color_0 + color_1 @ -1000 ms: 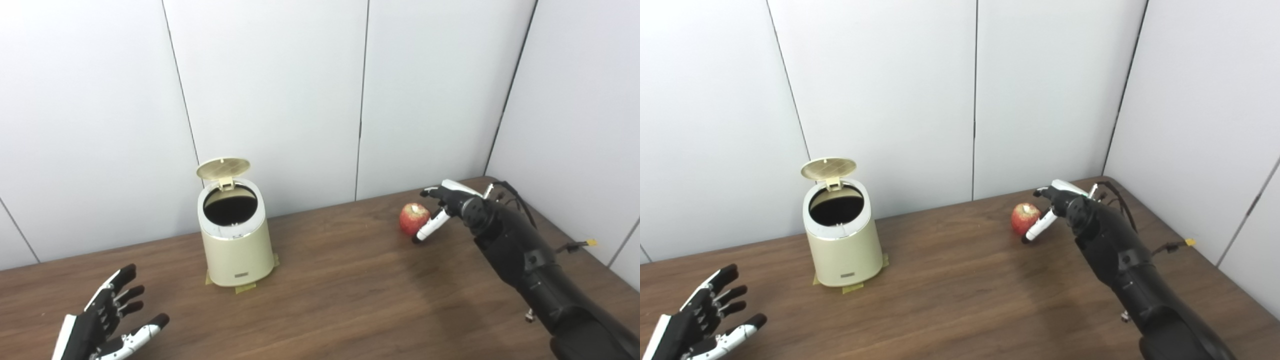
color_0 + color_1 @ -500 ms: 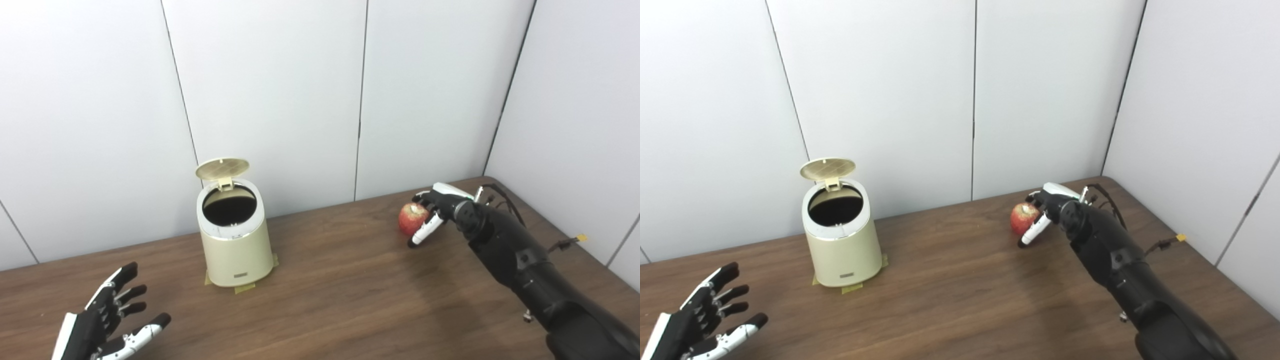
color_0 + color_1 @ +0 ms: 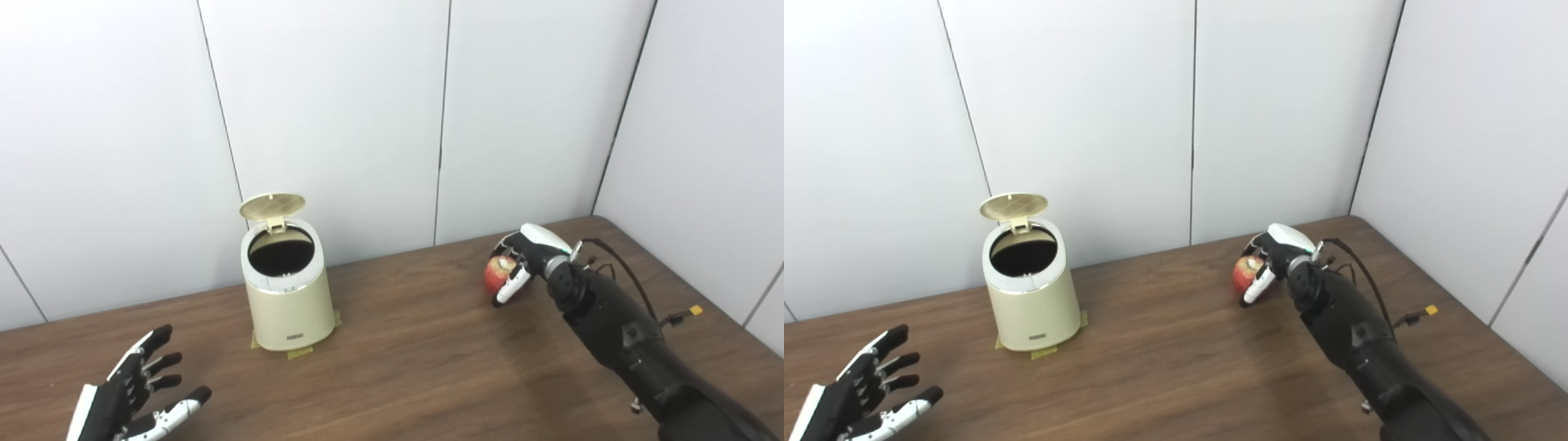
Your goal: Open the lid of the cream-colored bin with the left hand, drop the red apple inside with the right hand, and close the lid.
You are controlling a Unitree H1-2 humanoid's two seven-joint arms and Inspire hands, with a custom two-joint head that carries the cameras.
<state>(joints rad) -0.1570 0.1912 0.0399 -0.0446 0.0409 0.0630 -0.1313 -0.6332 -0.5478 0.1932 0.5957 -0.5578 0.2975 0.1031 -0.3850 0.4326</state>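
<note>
The cream-colored bin (image 3: 288, 312) stands on the wooden table (image 3: 416, 367) at the back left. Its round lid (image 3: 272, 206) is tipped up and back on its hinge, and the dark inside shows. The red apple (image 3: 495, 274) sits on the table at the back right. My right hand (image 3: 528, 250) is curled around it, fingers over its top and far side, thumb against its near side. My left hand (image 3: 125, 398) is open and empty, with fingers spread, low at the front left, well apart from the bin.
Yellowish tape pieces (image 3: 300, 353) hold the bin's base to the table. A thin cable with a yellow tag (image 3: 693, 311) hangs off my right forearm. White wall panels (image 3: 343, 122) close the back and right sides of the table.
My right hand has moved left onto the apple and closed its fingers and thumb around it. The apple has shifted slightly left. The left hand and the bin have hardly moved.
</note>
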